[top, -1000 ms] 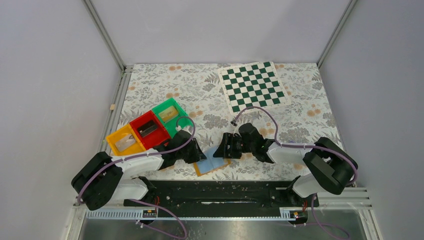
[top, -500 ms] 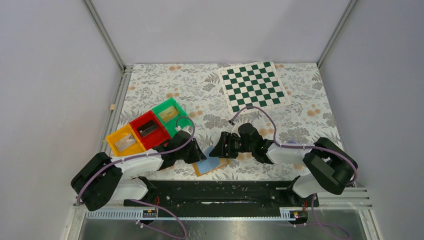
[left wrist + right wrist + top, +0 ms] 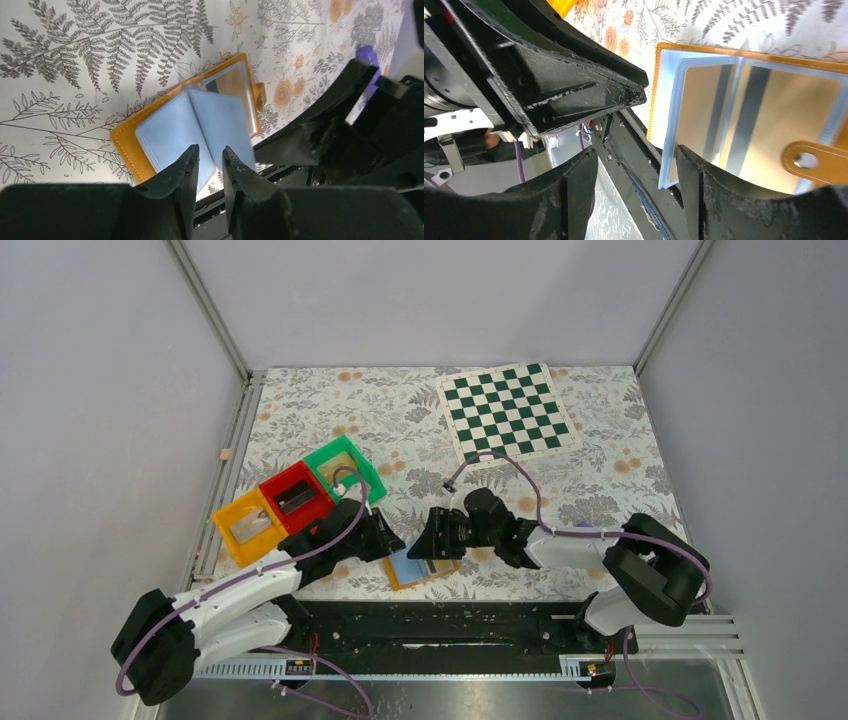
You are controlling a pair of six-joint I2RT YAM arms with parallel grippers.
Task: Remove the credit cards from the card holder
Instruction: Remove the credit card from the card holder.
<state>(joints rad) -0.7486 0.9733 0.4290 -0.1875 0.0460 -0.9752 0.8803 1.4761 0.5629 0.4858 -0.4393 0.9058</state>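
1. The floral surface point(image 3: 300, 410) fills the middle of the top view.
2. A green-and-white chessboard point(image 3: 507, 413) lies flat in the upper right of the surface.
3. Three joined bins sit left of centre in a diagonal row: a yellow-orange bin point(image 3: 245, 523) lowest, a red bin point(image 3: 297, 496) in the middle and a green bin point(image 3: 340, 465) uppermost.
4. The left gripper point(image 3: 210, 160) hangs over the left part of the card holder. Its fingers stand only narrowly apart, and the pale-blue lining shows through the gap.
5. The right gripper point(image 3: 639, 165) reaches in from the right with its fingers wide. The lower corner of a raised clear sleeve sits between them, close to the right-hand finger; whether they touch is unclear.
6. The card holder point(image 3: 410, 570) lies open at the lower centre of the surface, between the two grippers, orange border around pale blue.
7. Two gold-tan cards point(image 3: 709, 115), each with a dark stripe, sit inside the clear sleeves.
8. An orange snap tab point(image 3: 819, 162) with a metal stud lies over the right-hand card.
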